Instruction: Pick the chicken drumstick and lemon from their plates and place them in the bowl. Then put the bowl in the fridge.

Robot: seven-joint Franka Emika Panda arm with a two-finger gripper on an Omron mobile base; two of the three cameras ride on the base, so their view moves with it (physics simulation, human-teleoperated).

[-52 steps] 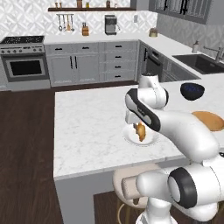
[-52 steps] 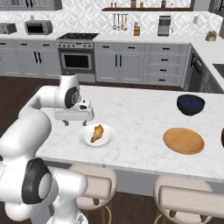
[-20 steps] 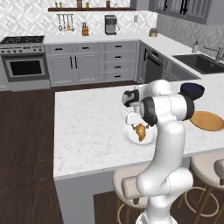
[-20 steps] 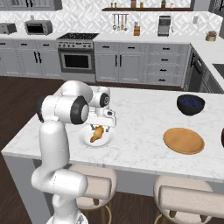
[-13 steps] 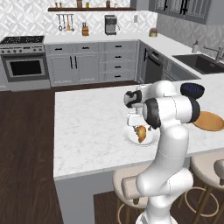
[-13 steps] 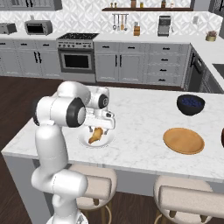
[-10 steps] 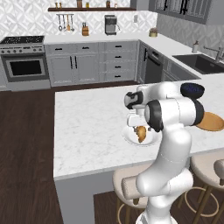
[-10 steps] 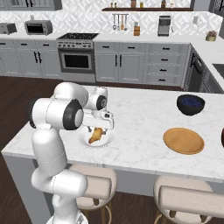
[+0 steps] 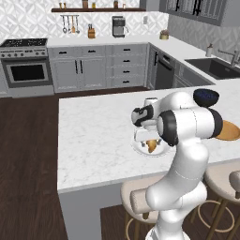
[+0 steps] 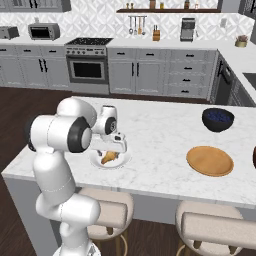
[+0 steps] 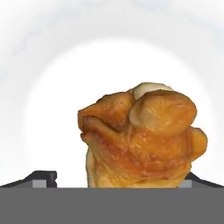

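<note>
The golden-brown chicken drumstick lies on the round white plate near the island's front edge. My gripper hangs straight down over it, low above the plate. In the hand view its fingertips stand wide apart on either side of the drumstick, so it is open. From the left base view the drumstick shows just under the gripper, on the plate. The tan wooden plate lies bare further right. A dark brown sliver at the right edge looks like the wooden bowl. Lemon and fridge are out of view.
A dark navy bowl stands behind the wooden plate on the marble island. Bar stools line the island's front edge. Grey cabinets and a stove run along the back wall.
The hand has swung from beside the white plate to directly over the drumstick and has come down closer to it. The drumstick has turned and shifted slightly on its plate; the plates have not moved.
</note>
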